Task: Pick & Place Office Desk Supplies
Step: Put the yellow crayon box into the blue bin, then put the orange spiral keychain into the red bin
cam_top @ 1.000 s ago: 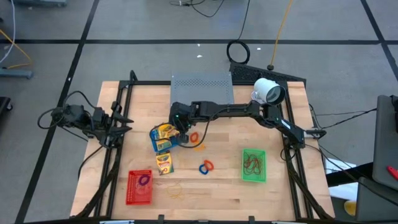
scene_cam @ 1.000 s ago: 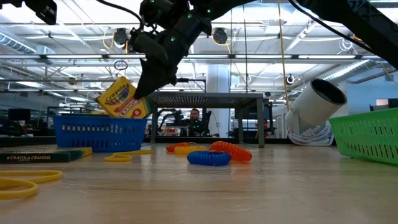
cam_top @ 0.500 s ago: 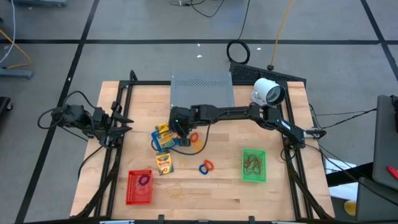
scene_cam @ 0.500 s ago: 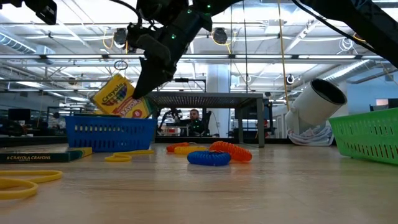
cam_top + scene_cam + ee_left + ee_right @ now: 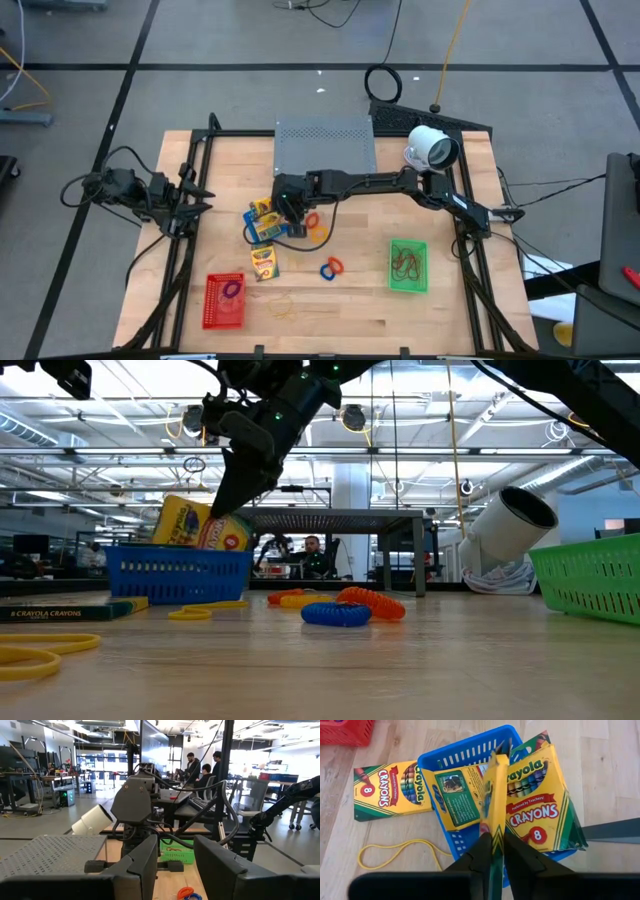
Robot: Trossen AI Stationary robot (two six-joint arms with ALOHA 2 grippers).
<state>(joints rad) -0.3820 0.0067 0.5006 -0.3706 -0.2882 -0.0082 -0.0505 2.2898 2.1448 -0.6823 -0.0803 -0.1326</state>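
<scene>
Holding a yellow crayon pack (image 5: 494,795) edge-up over the blue basket (image 5: 470,752) with my right gripper (image 5: 494,840), fingers clamped on the pack's thin edge.

Center-left of the high view: basket (image 5: 262,222) sits there with two more crayon packs (image 5: 540,805) lying across it, a fourth pack (image 5: 265,260) flat on the table (image 5: 350,310) just below. Red basket (image 5: 224,301) lower left, green basket (image 5: 408,266) lower right, rubber-band loops (image 5: 331,267) between. Left gripper (image 5: 175,865) parked at the table's left edge, fingers a little apart, gripping nothing.
</scene>
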